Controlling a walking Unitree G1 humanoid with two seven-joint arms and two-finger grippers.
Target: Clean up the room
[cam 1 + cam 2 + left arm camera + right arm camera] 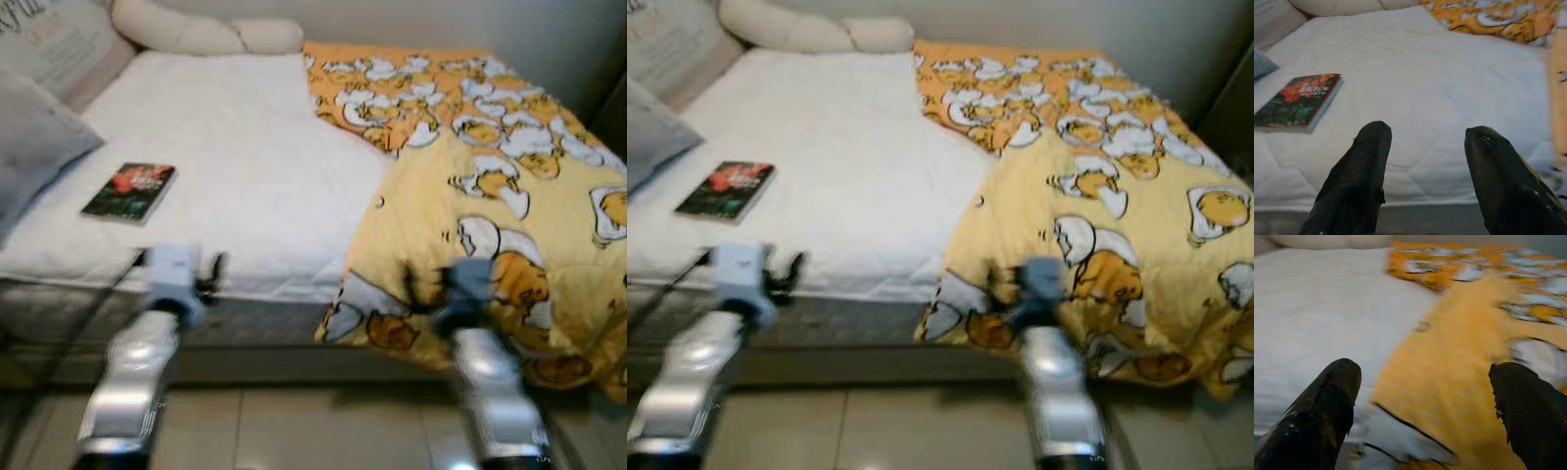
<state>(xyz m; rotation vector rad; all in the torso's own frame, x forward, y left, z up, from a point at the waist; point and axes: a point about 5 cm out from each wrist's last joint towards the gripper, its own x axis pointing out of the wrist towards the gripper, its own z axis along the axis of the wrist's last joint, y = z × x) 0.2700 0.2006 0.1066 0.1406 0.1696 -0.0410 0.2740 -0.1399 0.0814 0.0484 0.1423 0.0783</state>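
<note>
Across the bed: a white quilted mattress [245, 166] lies bare on its left half, stitched in broad diamond shapes, soft and matte.
Blanket: a yellow-and-orange fleece blanket [509, 196] printed with white cartoon egg figures covers the right half, rumpled, and spills over the front edge toward the floor.
Blanket's fold: its inner edge is turned back in a diagonal across the middle of the mattress, orange side up near the far right corner, paler yellow toward the front.
Book: a thin rectangular paperback [129, 191] with a dark green and red glossy cover lies flat near the front-left edge of the mattress, well apart from the blanket.
Pillows: a grey pillow [34, 147] sits at the left edge; a cream bolster-shaped cushion [201, 29] runs along the far edge, and a printed beige cushion [54, 44] fills the far left corner.
Floor: pale glossy tiles [323, 431] in front of the bed.
Left gripper [1425, 147]: fingers spread wide, holding nothing, poised at the front edge of the mattress, near the book.
Right gripper [1425, 387]: fingers splayed wide too, nothing held, over the hanging yellow fold at the front edge; this view is blurred.
</note>
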